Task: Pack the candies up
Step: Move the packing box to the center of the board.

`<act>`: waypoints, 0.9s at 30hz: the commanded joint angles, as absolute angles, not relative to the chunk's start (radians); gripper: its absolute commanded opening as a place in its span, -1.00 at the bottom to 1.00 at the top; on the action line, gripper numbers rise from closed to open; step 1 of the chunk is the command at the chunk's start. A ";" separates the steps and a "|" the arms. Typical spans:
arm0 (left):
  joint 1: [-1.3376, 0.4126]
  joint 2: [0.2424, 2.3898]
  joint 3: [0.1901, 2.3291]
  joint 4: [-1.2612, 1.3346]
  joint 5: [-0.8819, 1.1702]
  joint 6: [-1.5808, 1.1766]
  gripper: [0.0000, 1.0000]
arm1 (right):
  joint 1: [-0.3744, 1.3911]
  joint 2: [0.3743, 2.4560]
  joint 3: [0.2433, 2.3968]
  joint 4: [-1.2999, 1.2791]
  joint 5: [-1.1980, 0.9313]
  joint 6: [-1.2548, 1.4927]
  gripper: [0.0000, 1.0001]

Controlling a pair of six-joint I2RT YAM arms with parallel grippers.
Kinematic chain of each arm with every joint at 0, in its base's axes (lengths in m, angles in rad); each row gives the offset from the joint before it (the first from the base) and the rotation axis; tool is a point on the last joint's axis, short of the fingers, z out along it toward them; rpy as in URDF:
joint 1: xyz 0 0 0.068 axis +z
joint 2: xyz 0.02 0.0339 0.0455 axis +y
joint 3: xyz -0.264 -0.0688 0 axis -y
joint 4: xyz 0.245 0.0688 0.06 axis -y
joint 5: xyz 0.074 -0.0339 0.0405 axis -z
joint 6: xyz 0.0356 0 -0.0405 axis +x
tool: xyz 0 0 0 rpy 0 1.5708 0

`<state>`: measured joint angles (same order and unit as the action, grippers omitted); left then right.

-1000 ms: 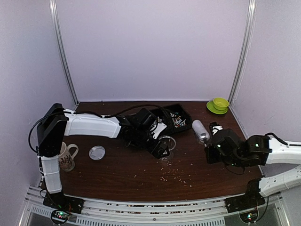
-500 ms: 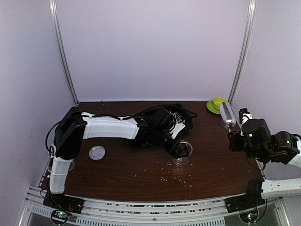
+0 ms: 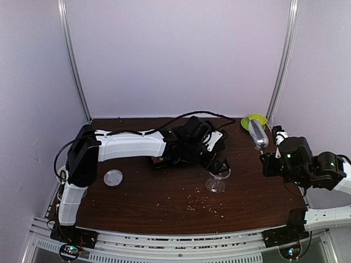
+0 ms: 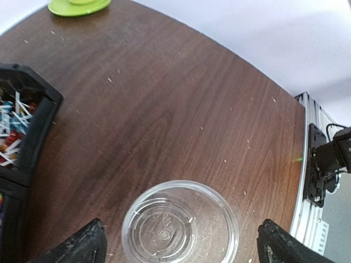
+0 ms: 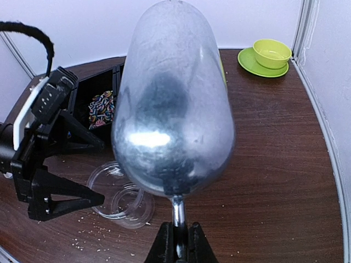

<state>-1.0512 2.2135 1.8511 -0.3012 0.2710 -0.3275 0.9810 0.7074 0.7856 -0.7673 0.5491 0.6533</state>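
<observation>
Bench (image 3: 137,197) from above: left end effector (image 3: 219,166) spread wide, gripping nothing, just above a clear cup (image 3: 217,184). Left wrist: candies (image 4: 10,126) lie in a black tray (image 4: 41,118) beside that cup. Right wrist: right end effector (image 5: 178,244) clamped tight on a metal scoop (image 5: 173,109) by its handle.
</observation>
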 commanded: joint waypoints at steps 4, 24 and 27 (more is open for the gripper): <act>-1.039 2.104 1.820 -0.300 0.125 -0.294 0.96 | 0.978 0.703 0.829 -0.694 0.513 0.603 -1.00; -1.039 2.343 2.079 -0.654 -0.094 -0.206 0.93 | 0.977 0.650 0.855 -0.744 0.530 0.609 -1.00; -1.039 2.361 2.102 -0.664 -0.148 -0.200 0.91 | 0.977 0.652 0.853 -0.740 0.527 0.610 -1.00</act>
